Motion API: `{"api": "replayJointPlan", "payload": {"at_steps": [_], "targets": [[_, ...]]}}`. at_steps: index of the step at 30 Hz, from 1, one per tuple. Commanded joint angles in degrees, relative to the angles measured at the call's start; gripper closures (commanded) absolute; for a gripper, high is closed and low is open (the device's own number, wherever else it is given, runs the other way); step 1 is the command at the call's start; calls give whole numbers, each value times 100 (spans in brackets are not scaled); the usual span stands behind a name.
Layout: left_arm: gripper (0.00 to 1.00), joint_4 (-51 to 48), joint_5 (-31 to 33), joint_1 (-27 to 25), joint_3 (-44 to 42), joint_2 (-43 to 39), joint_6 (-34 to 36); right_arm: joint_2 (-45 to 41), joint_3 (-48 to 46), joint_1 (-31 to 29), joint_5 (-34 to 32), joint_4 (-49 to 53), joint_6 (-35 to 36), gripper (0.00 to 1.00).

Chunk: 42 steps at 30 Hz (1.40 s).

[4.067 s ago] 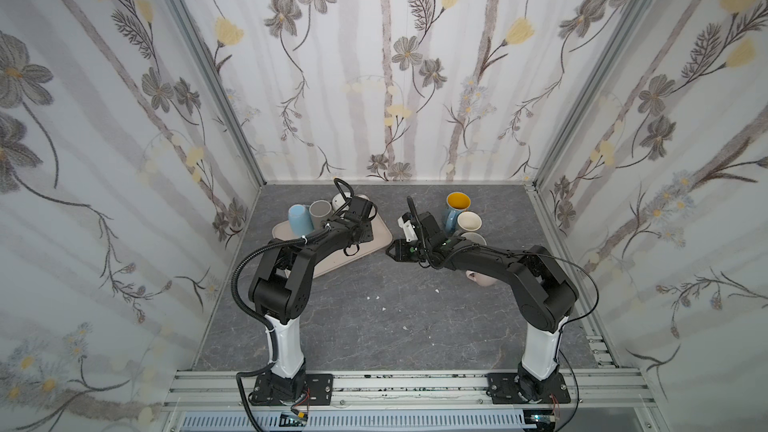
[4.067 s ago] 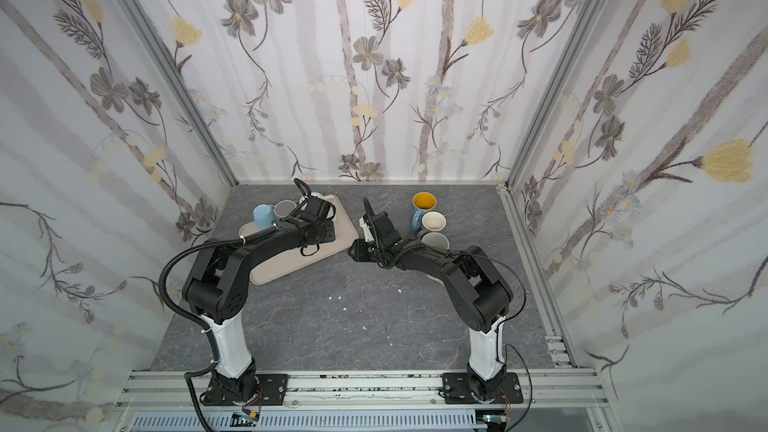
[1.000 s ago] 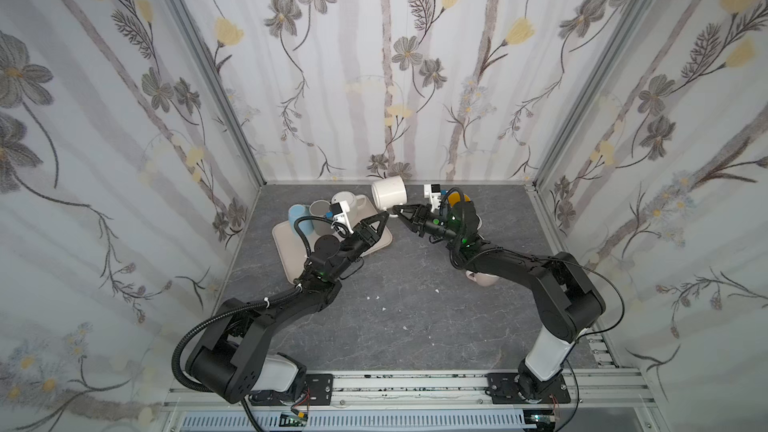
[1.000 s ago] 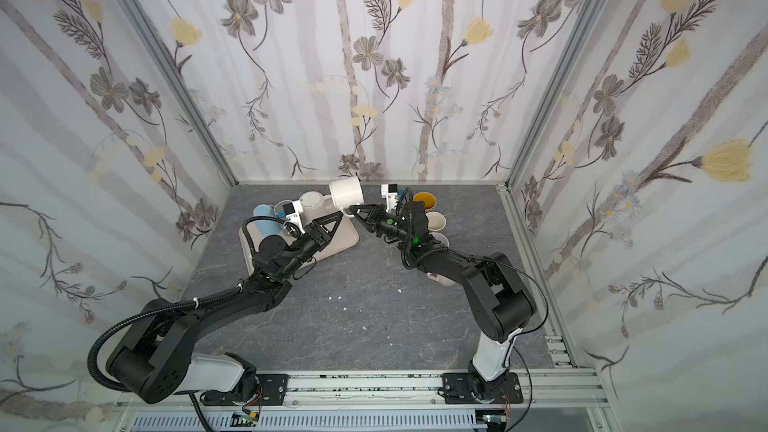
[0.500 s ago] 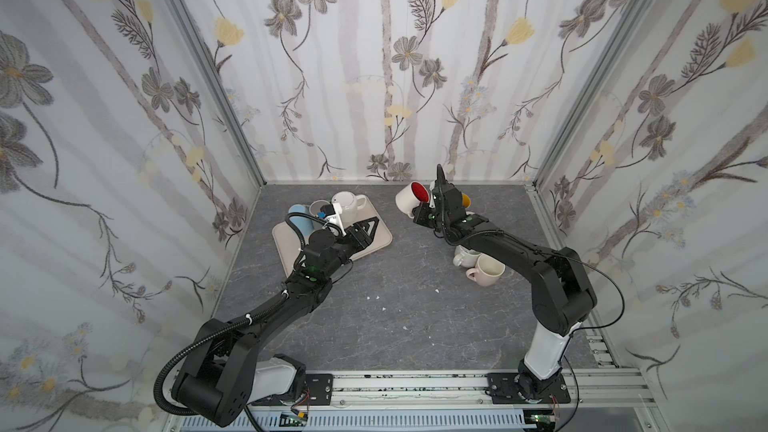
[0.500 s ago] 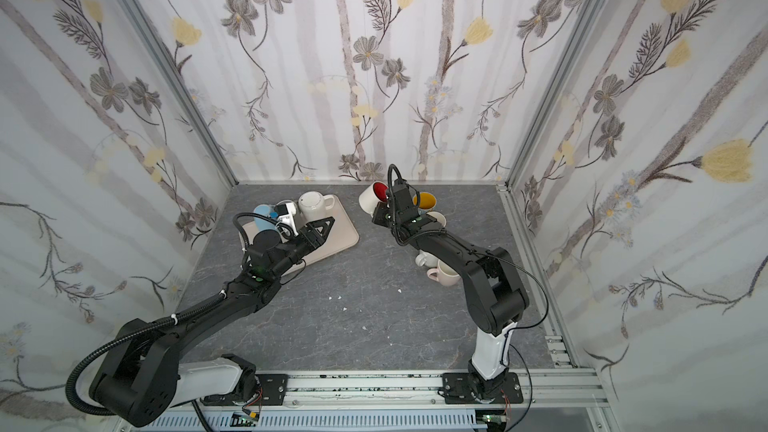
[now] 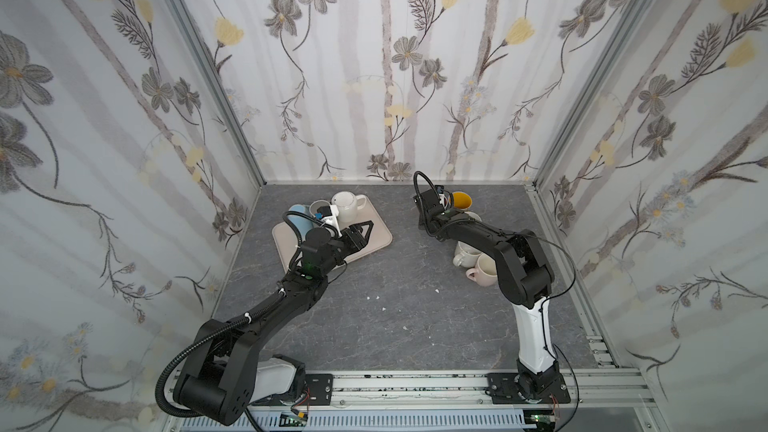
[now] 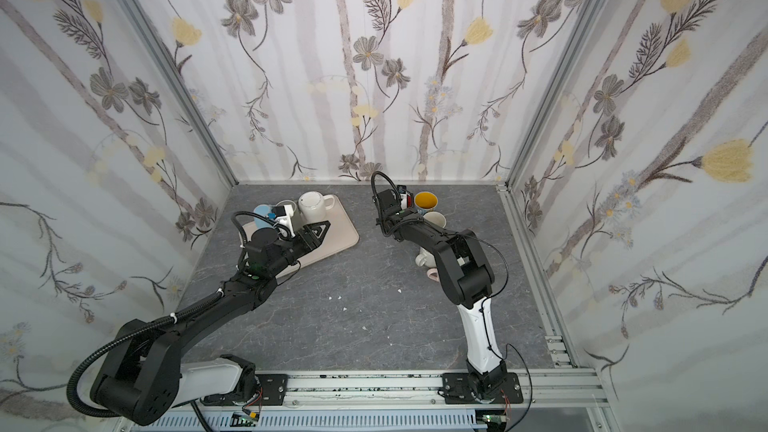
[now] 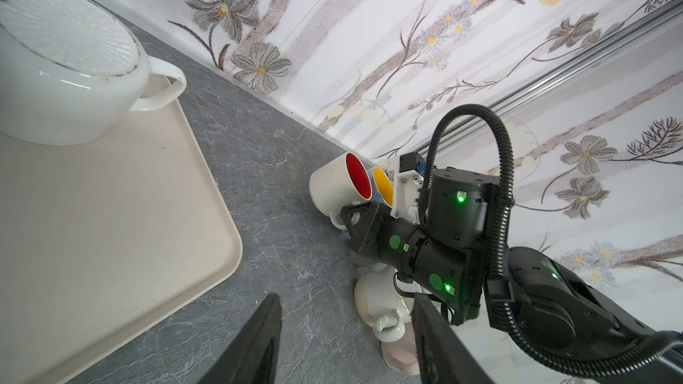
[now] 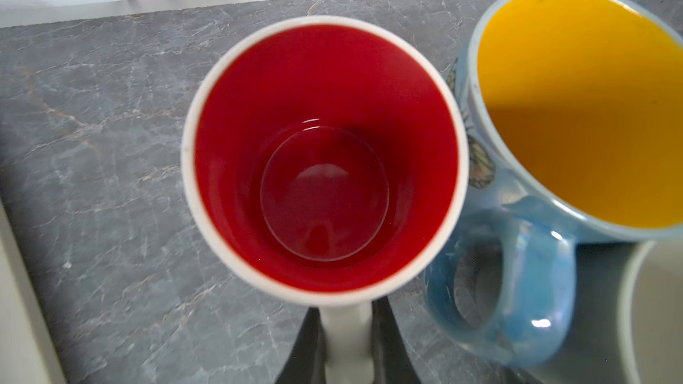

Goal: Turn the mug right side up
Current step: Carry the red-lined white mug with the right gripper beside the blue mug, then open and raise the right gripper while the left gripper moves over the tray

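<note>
Starting with both top views: can spot the left gripper (image 7: 363, 232) (image 8: 320, 232) well left of the blue glazed mug with the yellow inside (image 7: 461, 200) (image 8: 426, 200), hovering over a beige plastic tray (image 7: 376, 238) with jaws partly spread and nothing in them. Can't see past the right arm (image 7: 469, 230), parked just left of that blue mug.

Moving to the left wrist view: shows the white ceramic mug with the red inside (image 9: 332, 186) upright, snug beside the blue mug, with the right gripper (image 9: 353, 214) pinched onto its handle.

Finishing with the right wrist view: looks straight down into the red mouth, right next to the blue mug's rim, with the white handle clamped between both fingers (image 10: 390, 341). Can't tell about actual contact between the two mugs.
</note>
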<state>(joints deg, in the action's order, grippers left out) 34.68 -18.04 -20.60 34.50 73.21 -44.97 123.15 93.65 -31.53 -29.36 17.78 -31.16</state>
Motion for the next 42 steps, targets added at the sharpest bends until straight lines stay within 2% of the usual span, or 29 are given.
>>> {"api": "replayJointPlan", "payload": {"at_steps": [1,12,21,23,31,35,38,42], "targets": [[44,48,-146,46,24,73,113,128,184,11,-562,-45,-56,100],[44,-279,-184,133,130,47,275,513,418,78,-261,-222,236,100],[43,-858,66,272,190,-369,522,381,338,58,-131,-148,426,64],[43,-1135,209,300,262,-459,596,334,321,37,-131,-143,450,60],[39,-2935,1061,588,1133,-598,1215,-45,141,-104,-165,-183,637,54],[33,-3770,1608,985,1692,-421,1557,-369,-32,-141,78,-235,672,53],[31,-3843,1632,1397,1914,-218,1683,-589,-142,-168,255,-240,701,52],[34,-4121,1419,1420,2681,564,1977,-837,-288,-204,638,-332,719,52]]}}
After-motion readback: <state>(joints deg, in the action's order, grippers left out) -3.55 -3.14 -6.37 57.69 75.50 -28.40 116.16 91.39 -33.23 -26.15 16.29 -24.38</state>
